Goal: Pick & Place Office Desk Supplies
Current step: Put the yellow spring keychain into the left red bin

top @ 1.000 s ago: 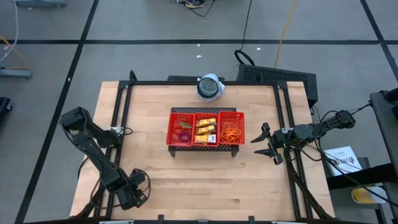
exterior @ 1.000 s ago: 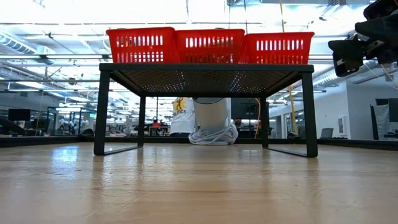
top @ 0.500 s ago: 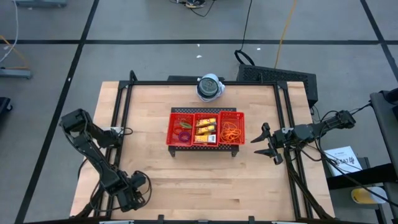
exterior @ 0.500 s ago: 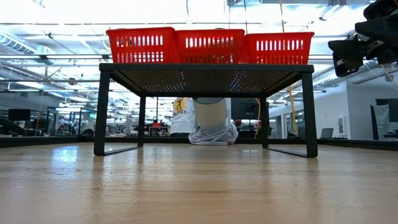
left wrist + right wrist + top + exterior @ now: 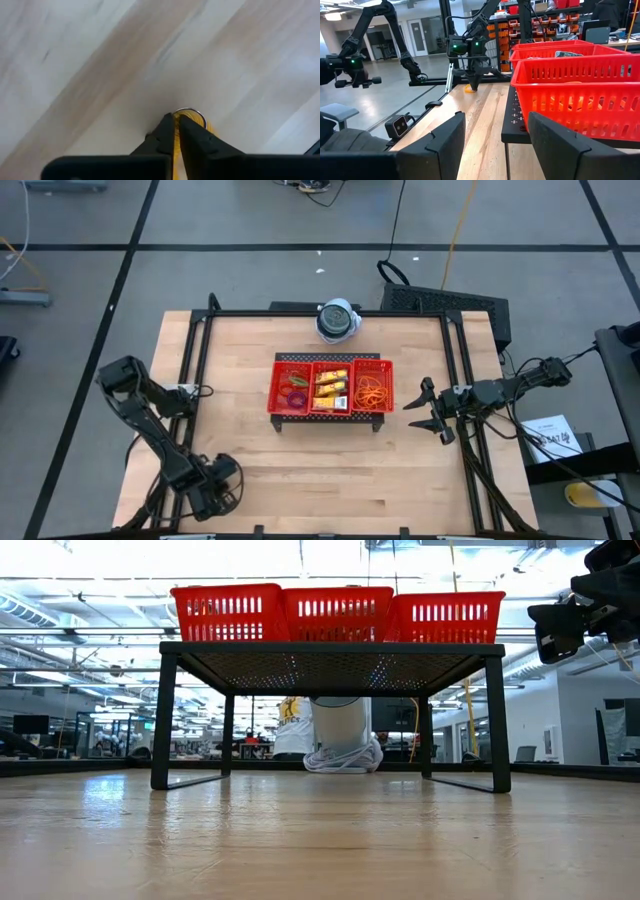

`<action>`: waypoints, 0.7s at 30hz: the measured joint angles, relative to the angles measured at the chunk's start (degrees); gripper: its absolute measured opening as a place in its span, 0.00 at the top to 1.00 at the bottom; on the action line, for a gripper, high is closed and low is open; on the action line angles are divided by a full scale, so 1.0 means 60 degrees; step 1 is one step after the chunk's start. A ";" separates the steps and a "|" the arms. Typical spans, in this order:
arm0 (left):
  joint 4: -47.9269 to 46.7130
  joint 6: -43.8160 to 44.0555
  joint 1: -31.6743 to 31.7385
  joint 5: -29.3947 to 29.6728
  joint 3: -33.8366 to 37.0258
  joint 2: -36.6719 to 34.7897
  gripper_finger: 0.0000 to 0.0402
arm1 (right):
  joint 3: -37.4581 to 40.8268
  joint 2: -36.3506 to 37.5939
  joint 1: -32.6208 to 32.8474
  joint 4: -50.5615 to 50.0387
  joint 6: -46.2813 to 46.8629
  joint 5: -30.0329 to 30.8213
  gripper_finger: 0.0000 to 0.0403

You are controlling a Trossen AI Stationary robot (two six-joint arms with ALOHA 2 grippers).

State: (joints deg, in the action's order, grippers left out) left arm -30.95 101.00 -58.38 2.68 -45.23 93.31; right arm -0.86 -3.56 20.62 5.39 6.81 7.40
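Orange ring [image 5: 192,119] lies on the bare table [image 5: 330,470] near its front-left corner, pinched in my closed left gripper [image 5: 176,131] so I can carry it trayward.

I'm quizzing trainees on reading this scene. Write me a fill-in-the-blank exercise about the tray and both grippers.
1. The red tray has ___ compartments.
2. The rubber bands lie in the compartment nearest the ___ gripper.
3. The left gripper is shut on a small ___ item on the table.
4. The right gripper's jaws are ___.

Missing words: three; right; orange; open
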 joint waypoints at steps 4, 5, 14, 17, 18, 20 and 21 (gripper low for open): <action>0.0816 -0.0867 0.0294 0.1182 0.0025 0.0018 0.93 | 0.0000 -0.0002 -0.0004 0.0003 0.0001 0.0000 0.49; 0.1071 -0.1253 0.0400 0.1397 0.0025 0.0029 0.93 | -0.0003 0.0000 -0.0003 0.0003 0.0004 0.0000 0.49; 0.2552 -0.4827 0.1863 0.2376 0.0055 -0.0324 0.96 | 0.0000 -0.0003 -0.0003 0.0003 0.0003 0.0000 0.49; 0.3353 -0.6577 0.2485 0.2628 0.0048 -0.0496 0.96 | -0.0001 0.0001 0.0000 0.0002 0.0001 0.0000 0.49; 0.3679 -0.7179 0.2723 0.2643 0.0047 -0.0549 0.97 | 0.0000 0.0001 -0.0002 0.0001 0.0000 0.0000 0.49; 0.4457 -0.8375 0.3203 0.2607 0.0044 -0.0642 0.99 | 0.0000 -0.0003 -0.0004 0.0001 0.0004 0.0000 0.49; 0.4849 -0.8904 0.3416 0.2557 0.0044 -0.0705 0.99 | -0.0002 -0.0001 -0.0004 0.0005 0.0002 0.0000 0.49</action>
State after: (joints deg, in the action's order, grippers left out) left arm -1.86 47.58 -37.89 18.02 -44.97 89.08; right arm -0.87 -3.56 20.60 5.42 6.82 7.40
